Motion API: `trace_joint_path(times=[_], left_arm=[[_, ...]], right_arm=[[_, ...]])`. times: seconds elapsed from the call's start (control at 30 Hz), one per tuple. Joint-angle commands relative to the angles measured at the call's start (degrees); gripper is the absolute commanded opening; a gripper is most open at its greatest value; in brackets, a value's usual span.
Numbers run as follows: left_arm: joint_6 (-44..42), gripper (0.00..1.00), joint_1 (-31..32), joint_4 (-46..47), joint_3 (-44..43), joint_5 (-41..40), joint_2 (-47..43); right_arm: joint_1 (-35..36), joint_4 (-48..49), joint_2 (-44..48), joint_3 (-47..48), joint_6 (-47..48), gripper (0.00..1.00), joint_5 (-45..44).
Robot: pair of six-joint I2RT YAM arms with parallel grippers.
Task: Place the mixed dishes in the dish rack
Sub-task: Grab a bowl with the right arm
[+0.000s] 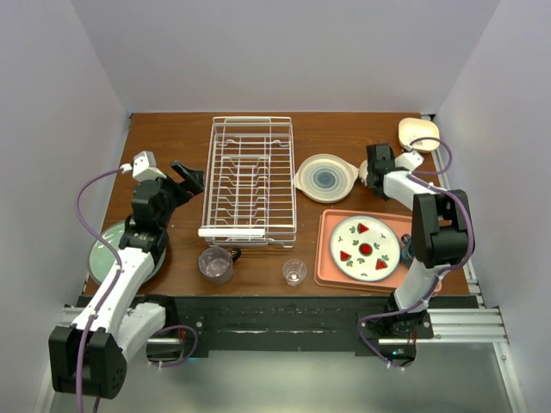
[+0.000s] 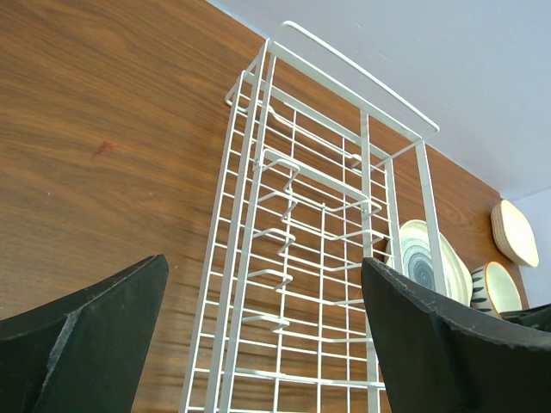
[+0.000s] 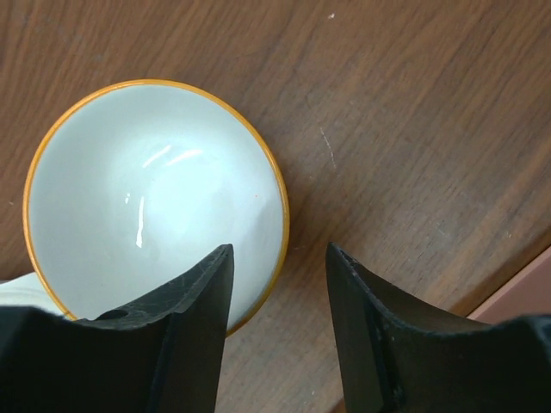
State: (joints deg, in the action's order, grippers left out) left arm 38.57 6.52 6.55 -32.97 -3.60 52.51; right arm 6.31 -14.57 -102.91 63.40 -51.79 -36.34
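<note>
The white wire dish rack (image 1: 250,181) stands mid-table with nothing in it; it also fills the left wrist view (image 2: 318,258). My left gripper (image 1: 191,178) is open and empty, just left of the rack (image 2: 263,284). My right gripper (image 1: 372,169) is open over a white bowl with an orange rim (image 3: 155,198), and that rim lies between its fingers (image 3: 280,258). A cream plate with a blue-ringed centre (image 1: 325,178) lies right of the rack. A patterned plate (image 1: 365,248) lies on the salmon tray (image 1: 327,258). A purple cup (image 1: 215,264) and a clear glass (image 1: 294,272) stand near the front.
A pale green plate (image 1: 108,254) lies at the front left, partly under my left arm. A cream dish (image 1: 418,133) sits in the far right corner. The table's right edge is close to my right arm.
</note>
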Motion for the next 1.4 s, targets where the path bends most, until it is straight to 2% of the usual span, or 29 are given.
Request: trace_joint_path(times=[0.0,0.07,0.17,0.2,0.27,0.47,0.7,0.77,0.97,1.13,1.37], left_arm=[[0.2,1.0,0.4,2.5,0.0,0.3,0.0],[0.2,1.0,0.4,2.5,0.1,0.3,0.0],[0.2,1.0,0.4,2.4,0.1,0.3,0.1],[0.3,1.0,0.3,2.4,0.1,0.3,0.2],[0.3,1.0,0.4,2.4,0.1,0.3,0.2],[0.4,1.0,0.4,2.1,-0.1,0.3,0.2],[0.5,1.0,0.5,2.1,-0.1,0.3,0.5],[0.5,1.0,0.4,2.0,-0.1,0.1,0.6],[0.5,1.0,0.4,1.4,-0.4,-0.4,0.9],[0.3,1.0,0.4,1.2,-0.6,0.2,1.5],[-0.3,1.0,0.4,0.3,-1.4,0.4,4.6]], right_arm=[[-0.3,0.5,0.2,2.6,-2.6,0.42,-2.1],[-0.3,0.2,0.4,2.5,-2.8,0.37,-2.7],[-0.2,0.0,0.6,2.5,-2.5,0.21,-3.7],[-0.3,-0.3,0.6,2.8,-2.5,0.11,-3.8],[-0.3,-0.6,0.6,3.1,-2.4,0.01,-4.7],[-0.3,-3.9,1.9,5.2,-1.9,0.0,-8.0],[-0.3,4.2,7.5,3.8,4.4,0.0,-9.3],[-0.3,10.0,9.6,3.3,9.8,0.0,-8.9],[1.7,26.8,13.0,3.7,28.2,0.0,2.5],[7.6,31.7,11.4,8.8,43.1,0.0,5.8],[16.2,34.1,8.1,19.1,53.8,0.0,16.7]])
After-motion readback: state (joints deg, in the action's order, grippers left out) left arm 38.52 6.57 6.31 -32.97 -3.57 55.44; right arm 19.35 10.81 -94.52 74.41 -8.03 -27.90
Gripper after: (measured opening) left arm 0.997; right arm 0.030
